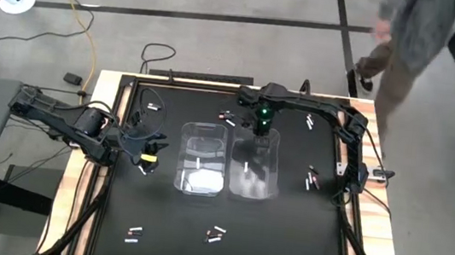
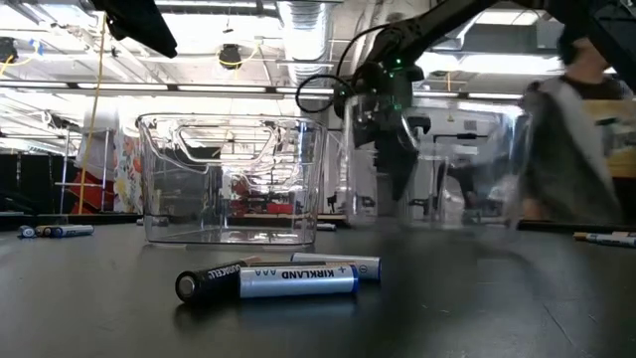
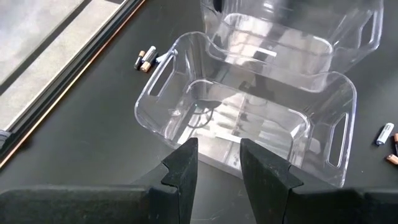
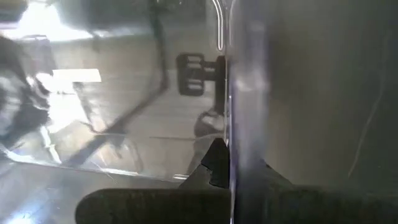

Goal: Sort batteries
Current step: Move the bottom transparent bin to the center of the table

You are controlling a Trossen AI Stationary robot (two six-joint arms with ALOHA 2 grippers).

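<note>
Two clear, rounded-rectangular plastic bins, left bin (image 1: pixel 202 159) and right bin (image 1: pixel 256 163), stand side by side on the matte black tabletop (image 1: pixel 284 237). The right gripper (image 1: pixel 262 130), fingers pressed together, pinches the right bin's far rim. The left gripper (image 1: pixel 149 149), left of the left bin, has fingers (image 3: pixel 183 165) parted and empty. Slim cylindrical batteries (image 2: pixel 268 279), silver and dark, lie scattered around the bins.

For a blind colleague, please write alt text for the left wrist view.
The left gripper, jaws parted and empty, hangs beside a clear plastic bin; a second clear bin stands behind. Small batteries lie on the black table.
</note>
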